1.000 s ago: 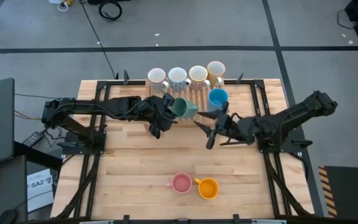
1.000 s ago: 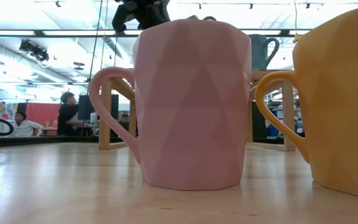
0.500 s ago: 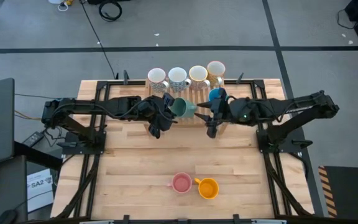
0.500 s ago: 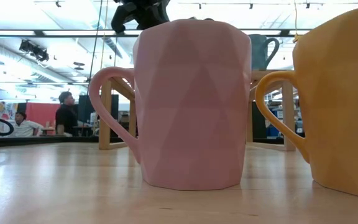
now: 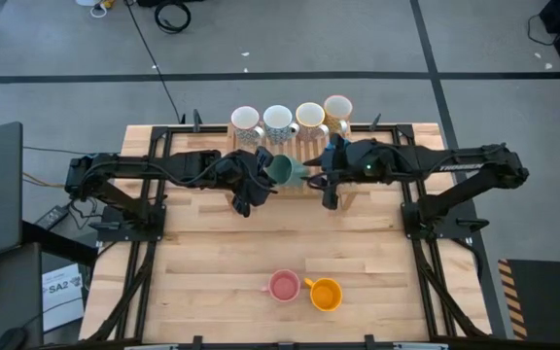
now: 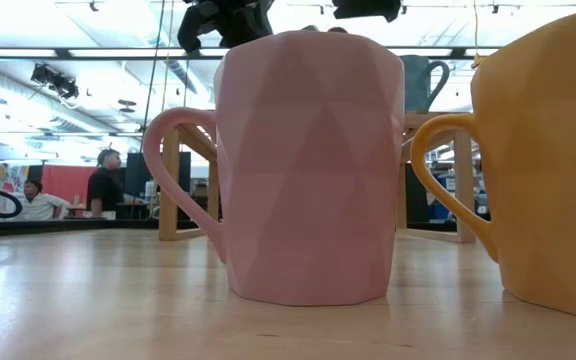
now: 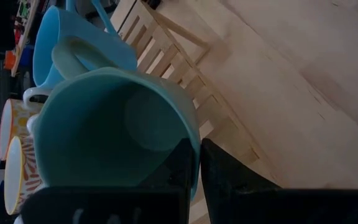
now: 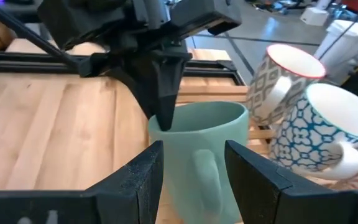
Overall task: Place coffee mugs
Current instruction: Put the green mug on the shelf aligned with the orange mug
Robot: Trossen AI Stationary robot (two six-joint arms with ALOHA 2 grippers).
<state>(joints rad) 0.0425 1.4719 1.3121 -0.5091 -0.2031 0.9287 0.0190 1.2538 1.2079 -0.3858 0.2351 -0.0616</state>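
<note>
My left gripper (image 5: 265, 175) is shut on the dark green mug (image 5: 282, 169) over the wooden slatted rack (image 7: 185, 93) near the table's far edge. My right gripper (image 8: 194, 186) is open and reaches in from the right. Its fingers (image 8: 143, 177) stand on either side of the green mug's handle (image 8: 207, 177), and I cannot tell whether they touch it. The blue mug (image 7: 58, 53) stands just behind, mostly under the right arm in the high view. Several white patterned mugs (image 5: 278, 119) line the far edge. The pink mug (image 5: 283, 285) and orange mug (image 5: 326, 293) stand near the near edge. My left gripper pinches the green mug's rim (image 8: 166, 124) with one finger inside the mug and one outside, coming from the left and slanting down. The mug is tilted, with its mouth toward the left arm and its handle toward the right arm. Its base is hidden, so I cannot tell whether it rests on the rack.
The rack (image 5: 309, 146) takes up the far middle of the table, with the white mugs (image 8: 284, 74) standing on its far part. Both arms crowd that spot. Bare wooden tabletop (image 5: 222, 253) lies between the rack and the pink and orange mugs. People show in the room beyond.
My right gripper has shifted a little toward the table's far side, over the blue mug, and now stands at the green mug's handle. The left gripper and the green mug have kept still.
</note>
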